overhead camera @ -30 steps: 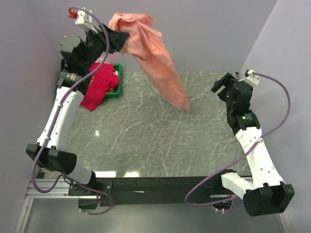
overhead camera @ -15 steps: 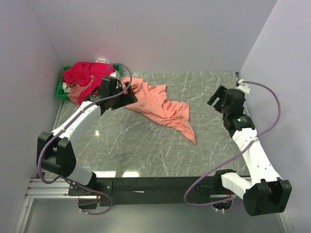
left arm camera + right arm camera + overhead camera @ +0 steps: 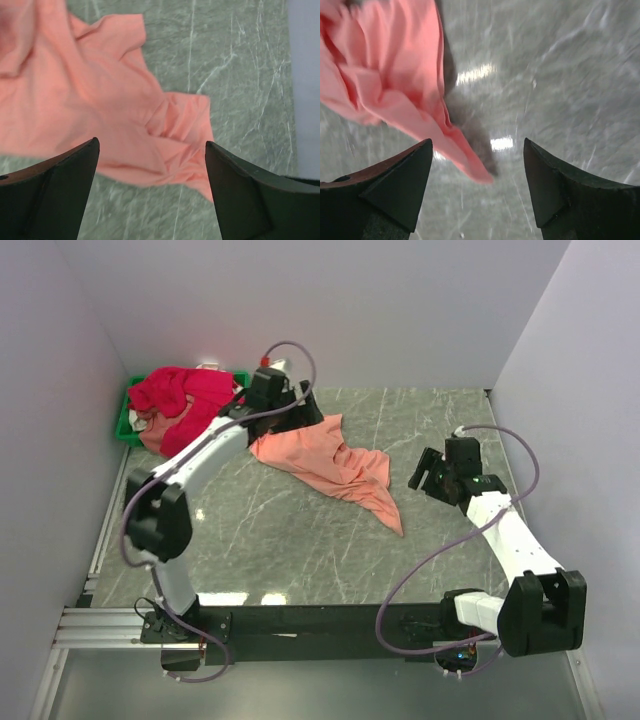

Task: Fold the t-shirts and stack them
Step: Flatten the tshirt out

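A salmon-peach t-shirt (image 3: 335,465) lies crumpled on the marble table, running from the far left down to a pointed tip near the middle. Crimson-pink t-shirts (image 3: 178,395) are heaped over the bin at the far left corner. My left gripper (image 3: 300,412) hovers over the salmon shirt's far end, open and empty; its wrist view looks down on the shirt (image 3: 90,100) between wide-spread fingers (image 3: 70,180). My right gripper (image 3: 424,473) is open just right of the shirt. Its wrist view shows the shirt's tip (image 3: 470,162) lying on the table ahead of its fingers (image 3: 400,180).
A small green bin (image 3: 124,425) sits under the crimson heap against the left wall. Grey walls close in the table at the back and on both sides. Bare marble (image 3: 300,550) stretches from the shirt to the near edge.
One second ago my left gripper held the salmon shirt high in the air. The shirt now lies on the table, the left gripper has opened and shifted right, and the right gripper has moved left toward the shirt.
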